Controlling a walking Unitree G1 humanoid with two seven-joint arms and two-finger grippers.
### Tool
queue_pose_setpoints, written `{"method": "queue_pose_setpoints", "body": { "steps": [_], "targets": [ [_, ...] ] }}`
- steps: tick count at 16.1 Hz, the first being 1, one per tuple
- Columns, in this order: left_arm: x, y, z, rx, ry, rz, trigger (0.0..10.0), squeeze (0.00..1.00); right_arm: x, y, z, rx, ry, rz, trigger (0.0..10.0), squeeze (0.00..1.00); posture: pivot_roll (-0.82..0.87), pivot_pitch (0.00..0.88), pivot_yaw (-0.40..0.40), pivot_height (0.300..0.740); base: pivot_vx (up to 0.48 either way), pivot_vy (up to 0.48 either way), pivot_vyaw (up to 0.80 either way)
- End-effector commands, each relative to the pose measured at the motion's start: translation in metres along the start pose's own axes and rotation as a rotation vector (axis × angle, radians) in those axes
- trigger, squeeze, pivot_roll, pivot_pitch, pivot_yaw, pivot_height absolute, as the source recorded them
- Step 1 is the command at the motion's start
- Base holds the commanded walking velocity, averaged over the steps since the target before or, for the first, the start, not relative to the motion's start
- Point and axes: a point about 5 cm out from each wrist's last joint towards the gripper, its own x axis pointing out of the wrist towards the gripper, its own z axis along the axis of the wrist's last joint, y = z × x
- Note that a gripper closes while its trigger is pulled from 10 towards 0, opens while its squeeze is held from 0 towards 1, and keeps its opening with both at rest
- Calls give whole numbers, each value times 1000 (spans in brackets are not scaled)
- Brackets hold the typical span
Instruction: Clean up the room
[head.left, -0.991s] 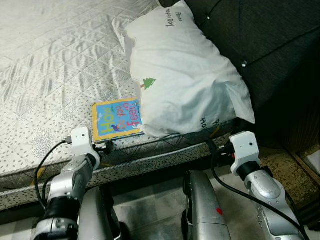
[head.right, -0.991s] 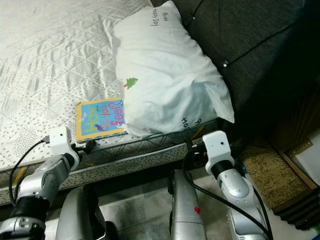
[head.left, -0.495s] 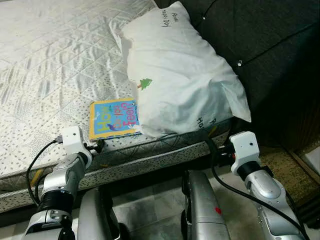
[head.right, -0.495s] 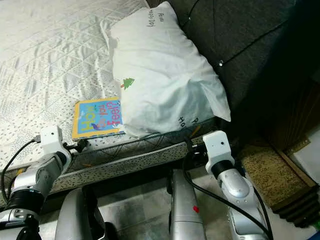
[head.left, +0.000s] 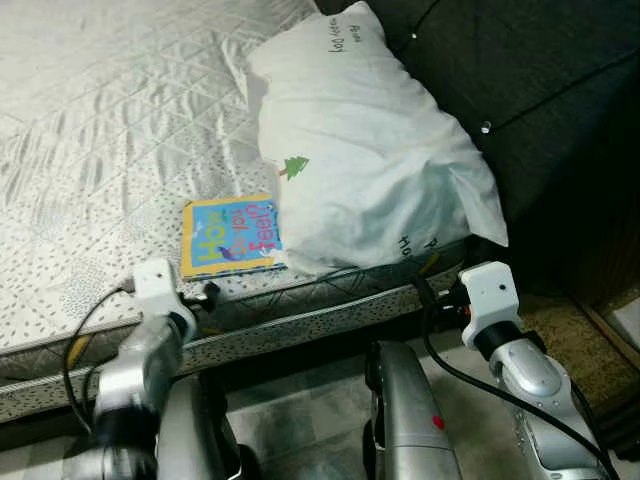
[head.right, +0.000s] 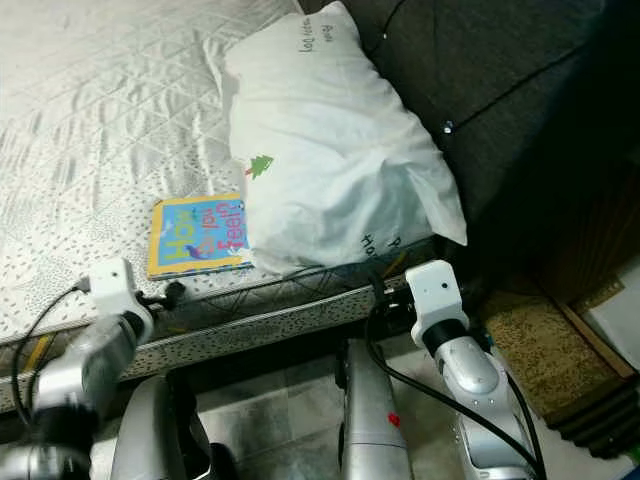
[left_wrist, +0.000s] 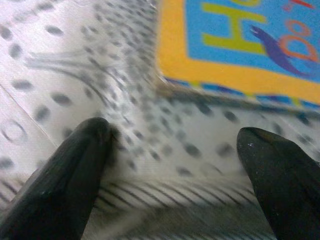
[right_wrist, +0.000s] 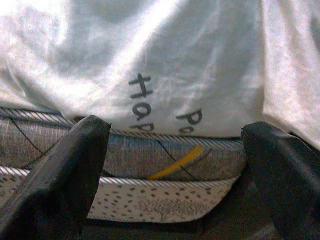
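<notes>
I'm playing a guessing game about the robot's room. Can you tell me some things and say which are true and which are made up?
1. The book lies on the mattress. True.
2. The pillow is on the floor. False: it rests on the mattress, overlapping the book's edge.
3. The left gripper is open, empty, close to the book. True.
4. The right gripper squeezes the pillow. False: it is open, in front of the bed's edge.

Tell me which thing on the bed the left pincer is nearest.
The colourful book, flat by the mattress edge: the left pincer, open, faces its near edge. The white pillow lies before the right pincer.
</notes>
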Motion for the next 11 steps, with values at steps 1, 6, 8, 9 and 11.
{"method": "queue_pose_setpoints", "body": {
  "steps": [1,6,8,9,11],
  "targets": [
    [-6,-5,-12,11,51,-11,10000,0,1,1,-2,1,4,-1,10000,0,-212,158,31,513,0,0,0],
    [-46,-19,6,104,-223,-1,10000,0,8,2,7,70,-42,-36,10000,0,-186,129,45,513,0,0,0],
    [-68,-14,6,101,-331,57,10000,0,17,13,15,203,-81,-44,10000,0,-162,75,70,513,0,0,0],
    [-74,-13,7,118,-365,63,10000,0,22,18,19,267,-98,-53,10000,0,-147,51,75,513,0,0,0],
    [-78,-8,12,147,-418,65,10000,0,29,25,26,332,-130,-56,10000,0,-133,2,82,513,0,0,0]
  ]
}}
